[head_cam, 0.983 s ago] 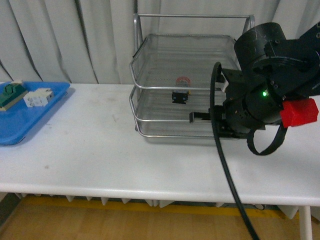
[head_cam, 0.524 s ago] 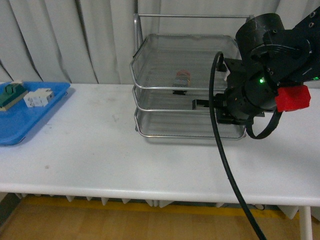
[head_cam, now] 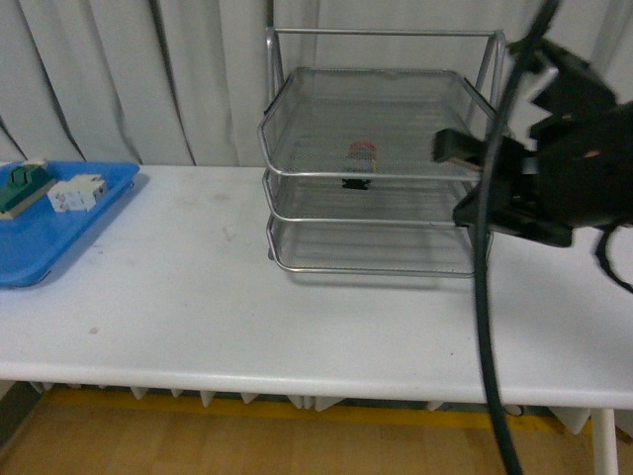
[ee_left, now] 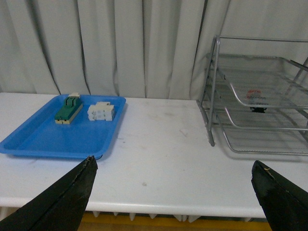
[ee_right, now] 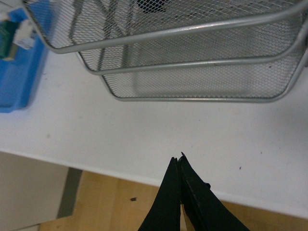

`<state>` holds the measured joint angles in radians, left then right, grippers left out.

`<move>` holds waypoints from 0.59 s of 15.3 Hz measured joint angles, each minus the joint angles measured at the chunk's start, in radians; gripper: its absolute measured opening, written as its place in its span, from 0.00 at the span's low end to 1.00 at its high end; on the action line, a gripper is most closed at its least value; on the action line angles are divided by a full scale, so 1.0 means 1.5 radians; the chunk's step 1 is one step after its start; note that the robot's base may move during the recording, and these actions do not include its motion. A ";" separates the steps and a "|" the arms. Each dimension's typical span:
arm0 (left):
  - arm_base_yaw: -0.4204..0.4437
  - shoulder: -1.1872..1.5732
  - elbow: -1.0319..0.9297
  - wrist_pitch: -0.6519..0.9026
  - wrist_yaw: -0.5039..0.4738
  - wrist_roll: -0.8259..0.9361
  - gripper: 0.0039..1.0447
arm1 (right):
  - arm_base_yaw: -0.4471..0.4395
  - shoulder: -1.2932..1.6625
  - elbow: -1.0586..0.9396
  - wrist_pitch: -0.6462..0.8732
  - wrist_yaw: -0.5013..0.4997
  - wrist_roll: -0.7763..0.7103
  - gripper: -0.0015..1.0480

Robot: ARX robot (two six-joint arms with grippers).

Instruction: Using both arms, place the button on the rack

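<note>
White tabletop [head_cam: 198, 317], smooth, few dark specks, pale pleated curtains [ee_left: 120, 43] behind. No readable writing or brand marks anywhere. Rack [head_cam: 371, 168] sits far centre-right on table: three-tier silver wire mesh with tubular frame. Button [head_cam: 361, 158] lies inside rack on a mesh tier, seems the middle one, red round cap up, black body below; seen through mesh so detail is blurry. Right gripper [ee_right: 179, 166] black, tapered fingers pressed together, holding nothing, hovering over the near table edge in front of rack. Left gripper [ee_left: 173, 192] spread wide, empty, black fingertips [ee_left: 72, 187] far apart. Far left: flat glossy blue plastic tray [head_cam: 40, 247] with green-and-cream terminal block [head_cam: 20, 188] and white blocky component [head_cam: 77, 193].
</note>
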<state>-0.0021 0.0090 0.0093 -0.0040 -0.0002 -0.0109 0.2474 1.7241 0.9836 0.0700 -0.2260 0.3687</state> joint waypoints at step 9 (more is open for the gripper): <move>0.000 0.000 0.000 0.000 0.000 0.000 0.94 | -0.165 -0.545 -0.506 0.400 0.150 -0.236 0.02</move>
<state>-0.0021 0.0090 0.0093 -0.0040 -0.0006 -0.0109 -0.0002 0.9066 0.2253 0.6697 -0.0006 0.0147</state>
